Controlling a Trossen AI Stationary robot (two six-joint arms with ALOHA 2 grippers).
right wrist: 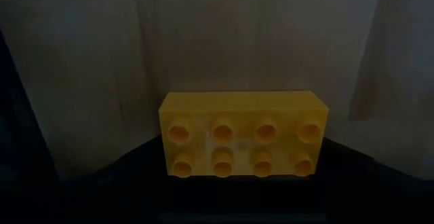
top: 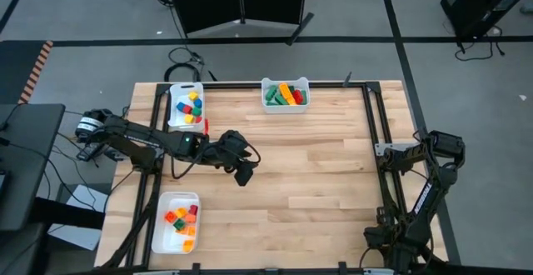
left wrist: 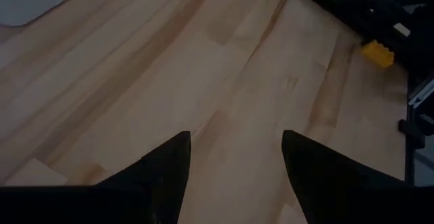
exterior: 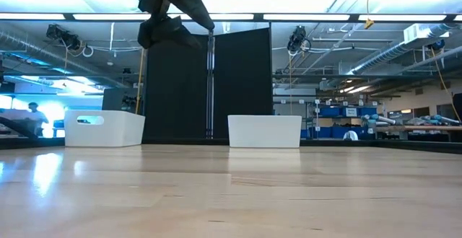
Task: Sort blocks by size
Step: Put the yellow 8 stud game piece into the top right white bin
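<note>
A yellow eight-stud brick (right wrist: 243, 134) lies studs up on the wood at the table's right edge, beside the dark frame rail; the left wrist view shows the same brick (left wrist: 377, 53) far off. My right gripper (right wrist: 244, 183) points straight down over it, a dark finger at each short end. In the high view the right arm (top: 437, 148) hides this brick. My left gripper (left wrist: 234, 163) hangs open above bare wood near the table's middle (top: 243, 175), nothing between its fingers. Other blocks lie in three white trays. My right gripper's fingers come from above and flank the yellow brick's two short ends (right wrist: 166, 139). They touch it. The brick lies flat on the table.
White trays with blocks: far left (top: 176, 108), far middle (top: 268, 86), near left (top: 163, 225). In the low view two trays (exterior: 105, 128) (exterior: 265, 131) stand at the back. A dark frame rail (top: 373, 133) runs along the right side. Wide bare wood lies between the arms.
</note>
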